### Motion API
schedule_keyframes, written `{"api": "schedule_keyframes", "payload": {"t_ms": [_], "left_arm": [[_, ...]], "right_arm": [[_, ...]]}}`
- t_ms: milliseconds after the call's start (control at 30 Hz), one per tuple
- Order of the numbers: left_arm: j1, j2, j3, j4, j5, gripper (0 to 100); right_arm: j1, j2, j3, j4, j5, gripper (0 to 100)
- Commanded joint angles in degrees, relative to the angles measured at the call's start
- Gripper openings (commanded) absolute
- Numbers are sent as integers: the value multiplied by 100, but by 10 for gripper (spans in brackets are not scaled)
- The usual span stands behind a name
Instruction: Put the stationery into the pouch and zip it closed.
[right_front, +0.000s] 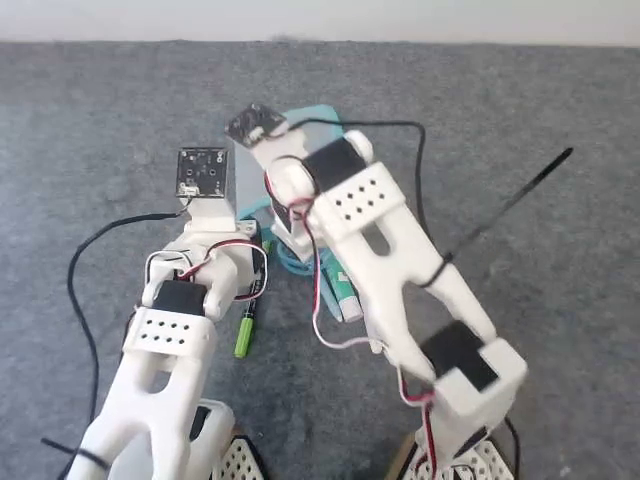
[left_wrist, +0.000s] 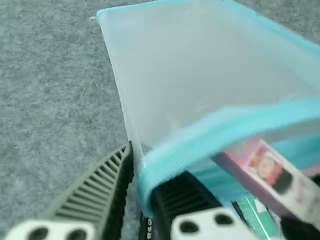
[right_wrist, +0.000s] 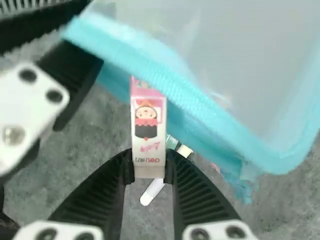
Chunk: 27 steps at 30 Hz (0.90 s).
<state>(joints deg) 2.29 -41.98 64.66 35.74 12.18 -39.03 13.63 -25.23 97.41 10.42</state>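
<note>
Grey mat: covers the whole table. Left arm and right arm: white, side by side, both stretched from the near edge toward the middle of the mat.

Pouch: clear, with a teal zip edge, lying at mid-table just beyond the two wrists. Its mouth faces the arms, and the upper lip is lifted off the lower one.

Left gripper: at the left end of the mouth. Its fingers are clamped on the upper teal lip, one above and one below, holding it raised.

Right gripper: just beside the left gripper, on its right, at the open mouth. Its fingers are pressed together on the near end of the eraser.

Pen: green, lying on the mat between the arms, close to the left arm, outside the pouch.

Tube: green and white, on the mat against the inner side of the right arm, near the mouth. Whether its far end is inside cannot be told.

Eraser: pink, with a cartoon figure on its sleeve. Its far end sits under the raised lip, within the mouth.
</note>
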Motion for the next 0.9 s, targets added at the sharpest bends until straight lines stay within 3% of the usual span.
{"api": "schedule_keyframes", "payload": {"t_ms": [0, 167, 300, 667, 867], "left_arm": [[70, -44, -48, -79, -62, 11], [70, -44, -48, -79, -70, 11], [53, -44, -48, -114, -70, 11], [18, -35, -40, -158, -176, 11], [-141, -18, -40, -158, -149, 11]], "right_arm": [[110, 303, -1204, 84, -149, 7], [163, 857, -2040, 365, -97, 17], [198, 892, -2505, 549, -123, 106], [251, 1033, -2593, 462, -97, 201], [699, 277, -2242, 585, 114, 168]]}}
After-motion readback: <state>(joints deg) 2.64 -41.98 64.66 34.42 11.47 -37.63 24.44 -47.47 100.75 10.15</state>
